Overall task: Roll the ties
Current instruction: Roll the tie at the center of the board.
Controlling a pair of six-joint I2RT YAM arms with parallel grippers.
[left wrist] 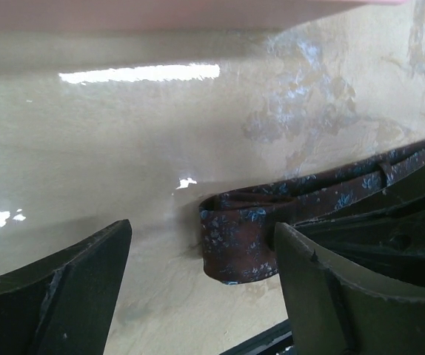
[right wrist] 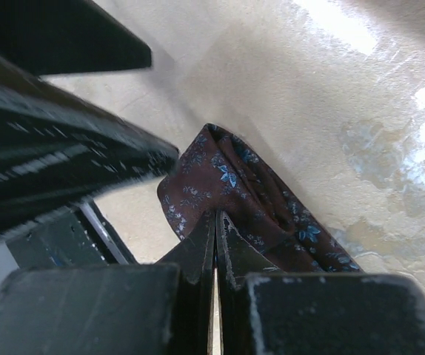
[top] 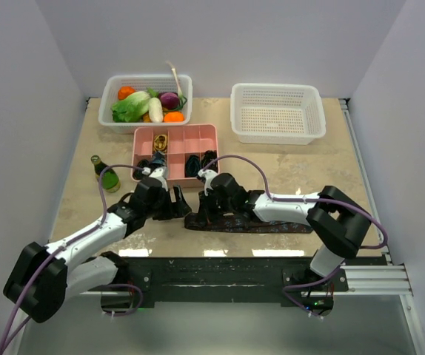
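A dark brownish tie [top: 264, 225] with a small pale-blue pattern was laid flat along the near edge of the table [top: 294, 170]. It was stretched from the middle toward the right, partly under the right arm. Its left end was folded back on itself into a short loop.

The left gripper [top: 174, 205] was held low at that folded end with its fingers [left wrist: 64, 292] spread wide. The folded end of the tie [left wrist: 238, 240] was seen between them, close against the right-hand finger, with bare table left toward the other finger. Whether the fold was touched by that finger could not be told.

The right gripper [top: 203, 208] was pressed together, with no gap left between its fingers [right wrist: 198, 259]. Its tips were set down on the tie [right wrist: 235, 181] just behind the fold. Whether any fabric was caught between them could not be made out.

Behind the grippers a pink tray [top: 175, 130] with several compartments was placed. Dark rolled ties [top: 198, 164] were lodged in its near compartments, and a yellowish item [top: 159, 140] in a far left one. A green bottle [top: 108, 176] was stood just left of the tray. At the far edge a white basket [top: 147, 77] filled with vegetables [top: 132, 107] was set on the left. A second white basket [top: 275, 87] was set on the right, apart from the first.
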